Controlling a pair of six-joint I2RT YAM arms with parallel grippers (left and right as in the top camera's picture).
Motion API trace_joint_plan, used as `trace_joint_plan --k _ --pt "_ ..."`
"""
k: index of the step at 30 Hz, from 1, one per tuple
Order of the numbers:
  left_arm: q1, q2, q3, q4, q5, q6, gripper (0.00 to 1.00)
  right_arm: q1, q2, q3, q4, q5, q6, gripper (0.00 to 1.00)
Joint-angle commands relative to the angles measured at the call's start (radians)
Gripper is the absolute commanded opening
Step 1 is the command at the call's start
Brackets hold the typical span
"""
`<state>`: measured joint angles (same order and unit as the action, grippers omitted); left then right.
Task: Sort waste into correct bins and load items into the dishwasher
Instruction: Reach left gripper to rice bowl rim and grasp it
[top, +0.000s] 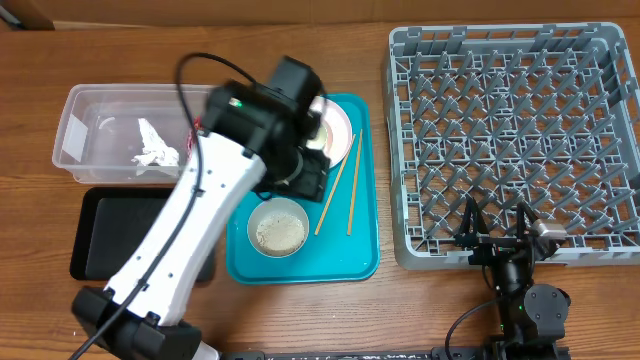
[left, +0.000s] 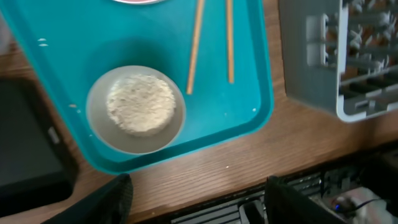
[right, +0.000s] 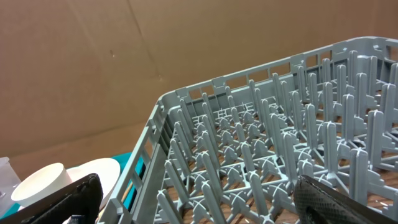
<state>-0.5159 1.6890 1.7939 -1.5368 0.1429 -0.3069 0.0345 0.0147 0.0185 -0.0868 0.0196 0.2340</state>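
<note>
My left gripper (left: 199, 202) hangs open and empty above the teal tray (top: 360, 255), its wrist (top: 300, 172) just behind a grey-white bowl (top: 278, 228) of white rice (left: 140, 102). Two wooden chopsticks (top: 336, 185) lie right of the bowl on that tray. The arm partly hides the pink plate (top: 338, 122). A crumpled white tissue (top: 155, 150) lies in the clear tub (top: 90, 105). The black tray (top: 105, 235) sits in front of the tub. My right gripper (top: 497, 237) stands open at the front edge of the grey dish rack (top: 515, 130). The white cup (right: 38, 183) shows left of the rack.
The left arm's white link (top: 190, 225) crosses over the black tray and the tub's right end. The table's front edge (left: 249, 186) runs just below the teal tray. A cardboard wall (right: 124, 62) stands behind the rack.
</note>
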Motion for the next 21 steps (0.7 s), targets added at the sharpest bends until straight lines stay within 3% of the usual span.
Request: trace_joint_plan --k 1,4,6,9,13,15,21 --pt "-0.064 0.003 -0.068 0.042 0.004 -0.023 0.70 0.005 -0.010 -0.010 0.007 0.011 -0.006 1.00" --pt "-0.103 0.004 -0.126 0.089 0.004 -0.031 0.69 0.005 -0.010 -0.010 0.007 0.011 -0.006 1.00" --pt "-0.127 0.004 -0.182 0.137 0.005 -0.053 0.61 0.005 -0.010 -0.010 0.007 0.011 -0.006 1.00" --pt "-0.141 0.005 -0.240 0.186 0.005 -0.068 0.35 0.005 -0.010 -0.010 0.007 0.011 -0.006 1.00" --pt "-0.146 0.005 -0.317 0.258 0.004 -0.084 0.08 0.005 -0.010 -0.010 0.007 0.011 -0.006 1.00" --pt "-0.146 0.005 -0.356 0.302 0.004 -0.098 0.04 0.005 -0.010 -0.010 0.007 0.011 -0.006 1.00" --pt "-0.146 0.005 -0.469 0.437 0.000 -0.145 0.04 0.005 -0.010 -0.010 0.007 0.011 -0.006 1.00"
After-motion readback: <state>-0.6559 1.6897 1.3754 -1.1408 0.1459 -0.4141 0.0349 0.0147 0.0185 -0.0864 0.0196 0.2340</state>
